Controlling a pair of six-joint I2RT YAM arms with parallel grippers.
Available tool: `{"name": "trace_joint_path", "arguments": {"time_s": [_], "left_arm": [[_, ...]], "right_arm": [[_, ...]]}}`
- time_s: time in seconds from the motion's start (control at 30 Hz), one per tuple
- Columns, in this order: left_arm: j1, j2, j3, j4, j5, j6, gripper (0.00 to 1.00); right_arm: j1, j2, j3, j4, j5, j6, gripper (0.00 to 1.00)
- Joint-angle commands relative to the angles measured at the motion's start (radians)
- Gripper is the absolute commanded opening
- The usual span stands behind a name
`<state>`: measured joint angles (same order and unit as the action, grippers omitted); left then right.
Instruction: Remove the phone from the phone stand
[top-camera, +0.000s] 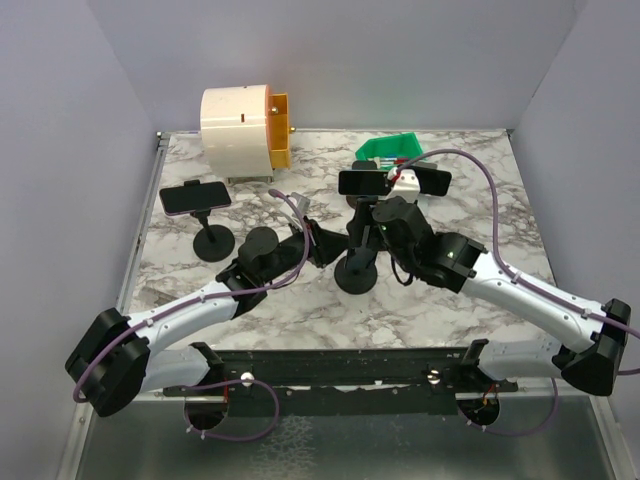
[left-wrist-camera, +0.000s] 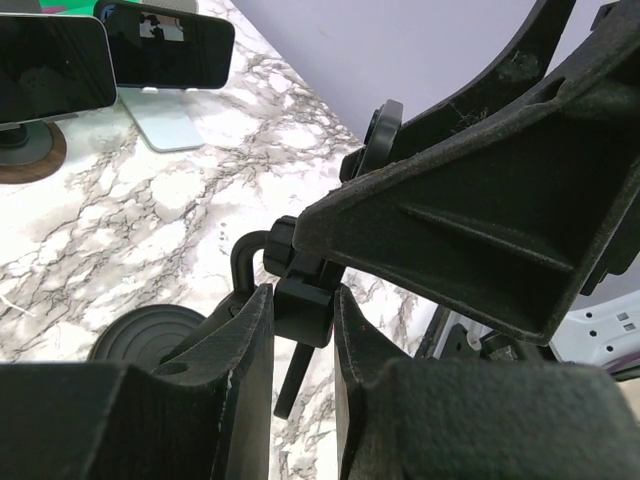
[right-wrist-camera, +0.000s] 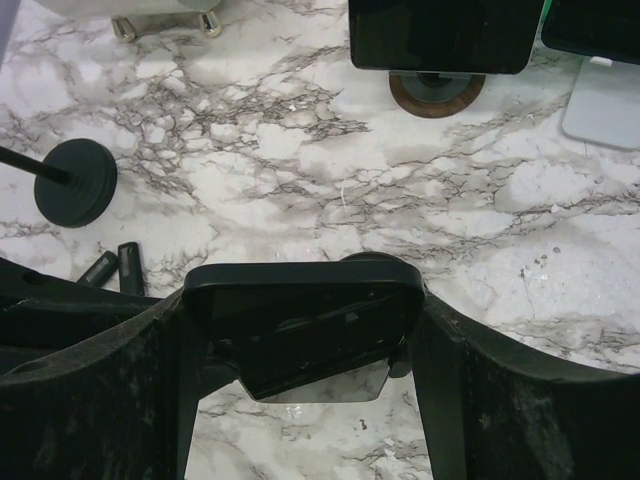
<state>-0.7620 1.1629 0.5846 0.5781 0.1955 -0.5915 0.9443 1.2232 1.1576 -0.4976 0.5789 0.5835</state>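
Note:
A black phone (right-wrist-camera: 300, 325) lies sideways on the clamp of a black phone stand with a round base (top-camera: 357, 272) at the table's middle. My right gripper (right-wrist-camera: 300, 330) is shut on the phone, one finger on each long edge; in the top view this gripper (top-camera: 385, 215) covers the phone. My left gripper (left-wrist-camera: 303, 300) is shut on the stand's black joint just below the clamp, with the stem hanging between its fingers. In the top view the left gripper (top-camera: 325, 245) reaches the stand from the left.
Another phone (top-camera: 195, 197) sits on a black stand (top-camera: 213, 243) at the left. Behind are a phone (top-camera: 363, 182) on a wooden-based stand, a phone (top-camera: 432, 180) on a white stand, a green bin (top-camera: 395, 150) and a white and orange drum (top-camera: 245, 125).

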Motion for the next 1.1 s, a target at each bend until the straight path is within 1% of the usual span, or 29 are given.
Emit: {"name": "trace_joint_path", "arguments": {"time_s": [0.0, 0.4, 0.57, 0.8, 1.07], "left_arm": [[0.040, -0.030, -0.042, -0.029, -0.131, -0.047, 0.00], [0.063, 0.006, -0.046, 0.027, -0.059, -0.171, 0.00], [0.073, 0.033, -0.044, 0.044, -0.032, -0.202, 0.00], [0.079, 0.072, -0.039, 0.056, -0.012, -0.209, 0.00], [0.081, 0.112, -0.028, 0.068, 0.002, -0.200, 0.00]], "right_arm": [[-0.024, -0.057, -0.035, -0.166, 0.139, -0.025, 0.00], [-0.024, -0.082, -0.051, -0.169, 0.128, -0.013, 0.00], [-0.024, -0.099, -0.054, -0.165, 0.107, -0.009, 0.00], [-0.024, -0.115, -0.062, -0.144, 0.058, -0.004, 0.00], [-0.024, -0.135, -0.053, -0.101, -0.042, -0.007, 0.00]]}}
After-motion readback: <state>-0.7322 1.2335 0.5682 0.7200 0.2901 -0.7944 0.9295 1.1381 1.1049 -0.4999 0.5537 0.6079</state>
